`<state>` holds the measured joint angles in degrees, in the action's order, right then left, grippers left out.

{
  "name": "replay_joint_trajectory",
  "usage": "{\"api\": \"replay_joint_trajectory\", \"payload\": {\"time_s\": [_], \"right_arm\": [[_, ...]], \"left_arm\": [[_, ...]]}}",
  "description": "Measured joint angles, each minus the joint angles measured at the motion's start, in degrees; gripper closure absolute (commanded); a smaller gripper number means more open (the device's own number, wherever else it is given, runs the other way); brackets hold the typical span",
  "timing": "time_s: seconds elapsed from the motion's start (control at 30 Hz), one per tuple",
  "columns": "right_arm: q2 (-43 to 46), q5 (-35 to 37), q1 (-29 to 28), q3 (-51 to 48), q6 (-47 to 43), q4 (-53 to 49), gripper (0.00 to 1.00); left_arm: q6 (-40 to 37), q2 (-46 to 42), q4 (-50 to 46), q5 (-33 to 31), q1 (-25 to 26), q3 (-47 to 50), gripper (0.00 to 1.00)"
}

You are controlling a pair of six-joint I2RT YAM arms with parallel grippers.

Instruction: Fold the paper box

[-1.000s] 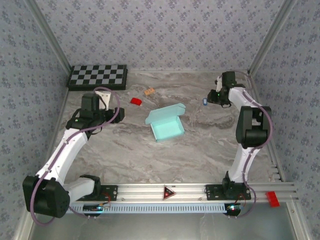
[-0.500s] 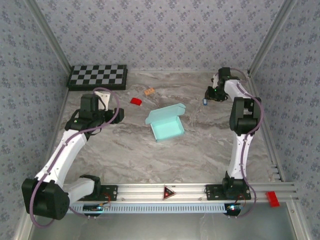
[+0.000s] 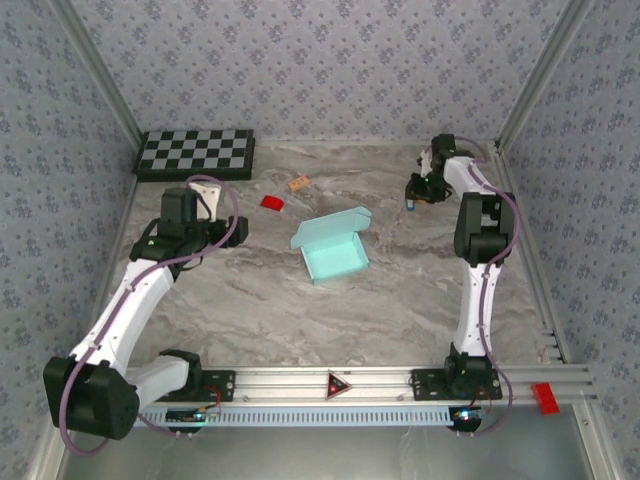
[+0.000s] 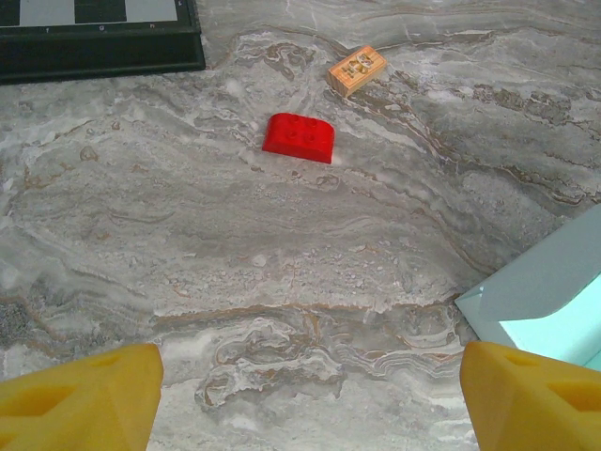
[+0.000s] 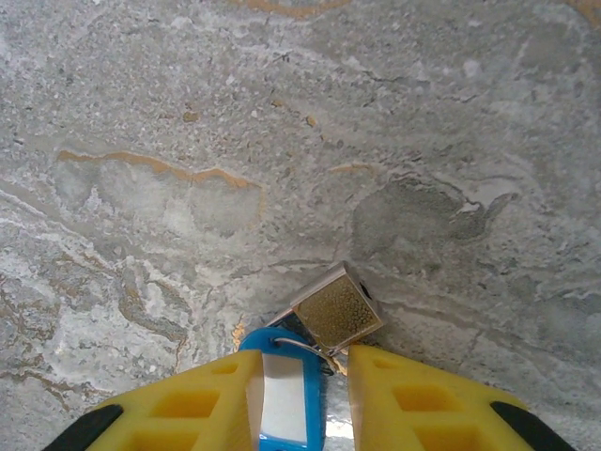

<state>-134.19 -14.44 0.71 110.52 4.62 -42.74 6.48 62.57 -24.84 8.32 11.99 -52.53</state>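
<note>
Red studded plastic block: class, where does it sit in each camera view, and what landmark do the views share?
Top external: small red plastic block left of centre, far half.
Left wrist: red block above centre.
Shared landmark: small tan wooden block, up-right of it in both.
</note>
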Motion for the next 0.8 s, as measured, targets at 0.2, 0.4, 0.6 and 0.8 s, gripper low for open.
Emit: {"api": "replay_joint_trajectory", "payload": {"time_s": [0.2,0.4,0.6,0.8], "right_arm": [[-0.92,0.04,-0.17,1.18,-0.17,-0.87,0.78],[-0.96,-0.02,-0.26,1.31,-0.96,-1.81,0.90],[-0.92,-0.44,-0.26,1.38,-1.38,-1.90,0.99],[1.60,-0.42,-0.26,-2.16,-1.53,-1.20,1.00]], "left_arm": [[-0.02,0.00,-0.09,-0.02,0.00,0.00,0.18],[0.00,0.00,-0.11,0.00,0.00,0.00,0.17],[-0.02,0.00,-0.17,0.02,0.00,0.00,0.17],[-0.02,0.02,-0.35,0.04,0.00,0.00,0.17]]}}
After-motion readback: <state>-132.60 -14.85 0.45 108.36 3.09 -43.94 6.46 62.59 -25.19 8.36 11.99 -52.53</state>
